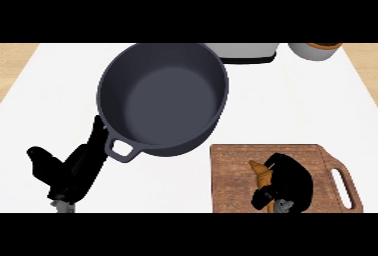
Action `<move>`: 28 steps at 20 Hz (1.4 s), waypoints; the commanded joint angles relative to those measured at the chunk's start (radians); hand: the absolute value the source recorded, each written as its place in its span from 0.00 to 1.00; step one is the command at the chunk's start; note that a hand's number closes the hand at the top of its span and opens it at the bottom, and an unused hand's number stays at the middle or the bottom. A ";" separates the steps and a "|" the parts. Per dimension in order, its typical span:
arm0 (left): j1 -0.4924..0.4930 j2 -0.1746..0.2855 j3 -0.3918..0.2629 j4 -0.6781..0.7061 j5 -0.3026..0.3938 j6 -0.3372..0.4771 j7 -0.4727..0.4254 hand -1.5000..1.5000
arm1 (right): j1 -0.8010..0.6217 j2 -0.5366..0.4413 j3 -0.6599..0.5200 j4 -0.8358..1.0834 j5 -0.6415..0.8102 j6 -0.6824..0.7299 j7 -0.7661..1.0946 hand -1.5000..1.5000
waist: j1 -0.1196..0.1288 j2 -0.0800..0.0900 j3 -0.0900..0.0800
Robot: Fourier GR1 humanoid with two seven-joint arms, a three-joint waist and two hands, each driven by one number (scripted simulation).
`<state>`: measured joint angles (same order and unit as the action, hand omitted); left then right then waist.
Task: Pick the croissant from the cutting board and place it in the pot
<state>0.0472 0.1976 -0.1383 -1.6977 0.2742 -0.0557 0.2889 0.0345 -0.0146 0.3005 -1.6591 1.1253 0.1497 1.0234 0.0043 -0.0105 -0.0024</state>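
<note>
Down on the wooden cutting board (230,175) the croissant (259,172) lies golden-brown and ridged. Its long axis runs almost straight away from the robot, and the far tip leans a touch to the left. The right robot hand (289,182) is draped over it from the right, black fingers curled round its near half, so only the far end and a sliver near the bottom show. The board is a brown, grainy rectangle with rounded corners and a slotted handle on its right edge, and it lies flat on the white worktop (310,110).

Up and to the left sits the pot (166,102), dark grey and matt, with a smooth bare inside. It has a loop handle at its lower left, and its rim comes close to the board's far left corner.

The left robot hand (74,170) is spread wide, thumb out to the left and fingers straight, pointing up at that loop handle. Whether they touch the pot I cannot tell.

At the far edge stand a white-and-grey appliance (247,54) and a white round container (316,52).
</note>
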 commanded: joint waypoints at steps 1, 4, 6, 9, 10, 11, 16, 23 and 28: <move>-0.049 -0.039 -0.045 0.022 -0.005 -0.006 0.011 0.50 | 0.042 0.014 0.291 -0.040 -0.076 -0.046 0.079 1.00 | -0.004 0.009 0.003; -0.065 -0.045 -0.026 0.056 -0.003 -0.004 0.009 0.50 | 0.087 0.014 0.451 -0.104 -0.059 -0.069 0.132 1.00 | -0.011 0.009 0.002; -0.051 -0.028 -0.015 0.058 0.007 -0.033 -0.001 0.50 | 0.021 0.014 0.568 -0.096 -0.031 -0.081 0.268 1.00 | -0.004 0.010 0.002; -0.035 -0.074 -0.064 0.049 -0.044 -0.002 -0.019 0.50 | 0.057 0.014 0.629 -0.177 0.037 -0.070 0.295 1.00 | -0.011 0.008 0.002; -0.058 -0.031 -0.022 0.001 0.003 -0.023 0.049 0.50 | -0.003 0.014 0.617 -0.180 0.041 -0.043 0.342 1.00 | -0.007 0.008 0.002; -0.002 -0.050 -0.043 -0.037 -0.008 -0.002 0.049 0.50 | 0.069 0.014 0.603 -0.181 0.102 -0.073 0.298 1.00 | -0.009 0.007 0.002; -0.041 -0.049 -0.015 0.060 -0.016 -0.015 0.002 0.50 | -0.035 0.013 0.597 -0.288 0.307 -0.011 0.373 1.00 | -0.031 0.006 -0.001; -0.012 -0.045 -0.012 0.038 -0.016 -0.032 -0.020 0.50 | -0.178 0.011 0.629 -0.479 0.373 0.107 0.335 1.00 | -0.018 0.006 -0.001; -0.036 -0.033 -0.003 0.011 -0.003 -0.040 0.015 0.50 | -0.328 0.011 0.615 -0.539 0.315 0.108 0.335 1.00 | -0.001 0.008 -0.001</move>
<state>0.0640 0.1836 -0.1159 -1.7087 0.2584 -0.0736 0.2943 -0.1807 -0.0617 0.8831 -2.0986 1.4898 0.1823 1.1562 -0.0022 -0.0106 0.0006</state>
